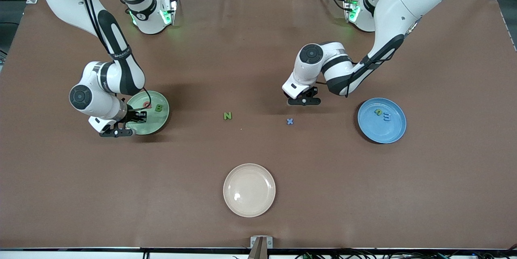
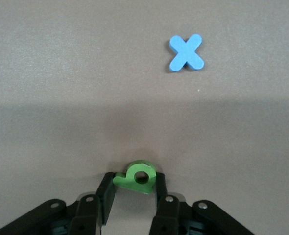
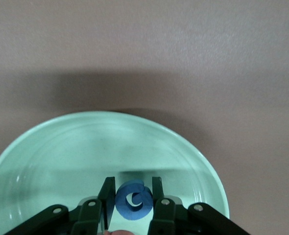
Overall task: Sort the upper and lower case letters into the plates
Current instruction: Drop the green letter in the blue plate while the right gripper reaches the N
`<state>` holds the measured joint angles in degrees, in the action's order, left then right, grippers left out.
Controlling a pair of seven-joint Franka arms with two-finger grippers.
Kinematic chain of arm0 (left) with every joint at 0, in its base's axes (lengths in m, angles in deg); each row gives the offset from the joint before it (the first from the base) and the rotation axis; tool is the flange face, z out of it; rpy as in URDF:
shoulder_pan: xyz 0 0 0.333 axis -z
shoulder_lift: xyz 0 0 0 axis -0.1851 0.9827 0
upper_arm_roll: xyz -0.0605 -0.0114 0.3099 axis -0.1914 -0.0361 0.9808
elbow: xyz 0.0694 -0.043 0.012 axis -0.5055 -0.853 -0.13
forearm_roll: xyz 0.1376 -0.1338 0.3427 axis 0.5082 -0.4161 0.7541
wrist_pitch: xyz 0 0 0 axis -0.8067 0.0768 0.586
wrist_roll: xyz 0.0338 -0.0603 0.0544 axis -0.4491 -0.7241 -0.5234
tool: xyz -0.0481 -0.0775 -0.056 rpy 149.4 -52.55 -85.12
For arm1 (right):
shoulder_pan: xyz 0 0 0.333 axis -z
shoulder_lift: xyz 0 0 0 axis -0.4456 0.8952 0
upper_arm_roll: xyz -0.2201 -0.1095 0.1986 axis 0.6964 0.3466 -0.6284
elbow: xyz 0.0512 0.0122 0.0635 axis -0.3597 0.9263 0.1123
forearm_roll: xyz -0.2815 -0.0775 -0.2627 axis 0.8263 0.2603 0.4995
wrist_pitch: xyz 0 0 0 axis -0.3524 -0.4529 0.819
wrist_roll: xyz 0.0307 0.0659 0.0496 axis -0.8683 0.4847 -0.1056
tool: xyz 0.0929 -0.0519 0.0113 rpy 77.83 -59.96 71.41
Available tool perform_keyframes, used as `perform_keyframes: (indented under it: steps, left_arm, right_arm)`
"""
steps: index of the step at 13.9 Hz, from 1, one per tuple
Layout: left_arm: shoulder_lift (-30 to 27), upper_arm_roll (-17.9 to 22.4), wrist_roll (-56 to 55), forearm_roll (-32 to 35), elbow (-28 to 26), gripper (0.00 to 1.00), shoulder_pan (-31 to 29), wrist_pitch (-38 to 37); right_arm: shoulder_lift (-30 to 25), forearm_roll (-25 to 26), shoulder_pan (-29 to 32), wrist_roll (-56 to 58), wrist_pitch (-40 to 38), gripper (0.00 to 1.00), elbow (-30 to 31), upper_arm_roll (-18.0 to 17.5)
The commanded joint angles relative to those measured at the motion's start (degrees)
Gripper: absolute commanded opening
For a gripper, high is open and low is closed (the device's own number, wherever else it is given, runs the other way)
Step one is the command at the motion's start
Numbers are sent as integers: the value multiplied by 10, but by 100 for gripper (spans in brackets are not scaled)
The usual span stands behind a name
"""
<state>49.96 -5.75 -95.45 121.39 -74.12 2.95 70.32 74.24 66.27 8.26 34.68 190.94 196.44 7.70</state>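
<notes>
Presently two letters are in hand. Green b [image 2: 136,176] sits between the left gripper [image 2: 133,188] fingers, which stand against its sides on the brown table [image 1: 258,49]; firmness of the pinch cannot be judged, the piece looks level with the cloth. Blue x [image 2: 186,52] lies loose near it, nearer the front camera than the left gripper's spot.

Blue G [image 3: 133,199] is clamped between the fingers of the right gripper [image 3: 132,196], poised over the light green plate [image 3: 46,147]. Green B [image 1: 159,108] already lies in that plate with a pink piece beside it, partly hidden by the arm.

Blue plate [image 1: 394,133], toward the left arm's end, holds a green n [image 1: 378,111] and a blue m [image 1: 386,116]. Green N [image 1: 228,116] rests on the bare cloth mid-table. Cream plate [image 1: 249,190], nearest the front camera, holds nothing.

Judgement on doing it well:
- right: lower G close to the plate floor before letting go, away from B, so it does not bounce out
- left: confirm a square pinch on b, lift straight, then carry to the blue plate; avoid brushing x
</notes>
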Motion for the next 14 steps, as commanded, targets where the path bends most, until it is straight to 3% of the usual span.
perform_keyframes:
  steps: [1, 2, 3, 4, 6, 8, 11, 14]
  left_arm:
    - [2, 1, -23, 14, 6, 19, -6, -1]
    - [-7, 0, -21, 14, 4, 19, -10, -2]
    - [-22, 0, -20, 13, 2, 19, -16, -3]
    - [-34, -4, -19, 13, -1, 19, -29, -4]
    - [-48, -20, -18, 13, -8, 18, -62, -13]
    - [-57, -68, 1, 13, -19, 17, -129, -41]
    - [-57, -182, 86, 13, -48, 17, -302, -77]
    - [-57, -226, 191, 14, -90, 17, -428, -77]
  right_arm:
    - [-11, -4, 10, 9, 6, 8, 20, -9]
    - [-11, -4, 10, 9, 3, 33, 19, -9]
    - [-12, -4, 10, 8, 3, 87, 19, -9]
    - [-13, -4, 10, 5, 1, 100, 18, -9]
    - [-28, -4, 8, 1, -35, 100, 11, -9]
    - [-51, -4, 6, -13, -103, 100, -14, -9]
    - [-75, -5, -27, -102, -139, 100, -25, -12]
    - [-71, -6, -103, -233, -129, 100, -43, -12]
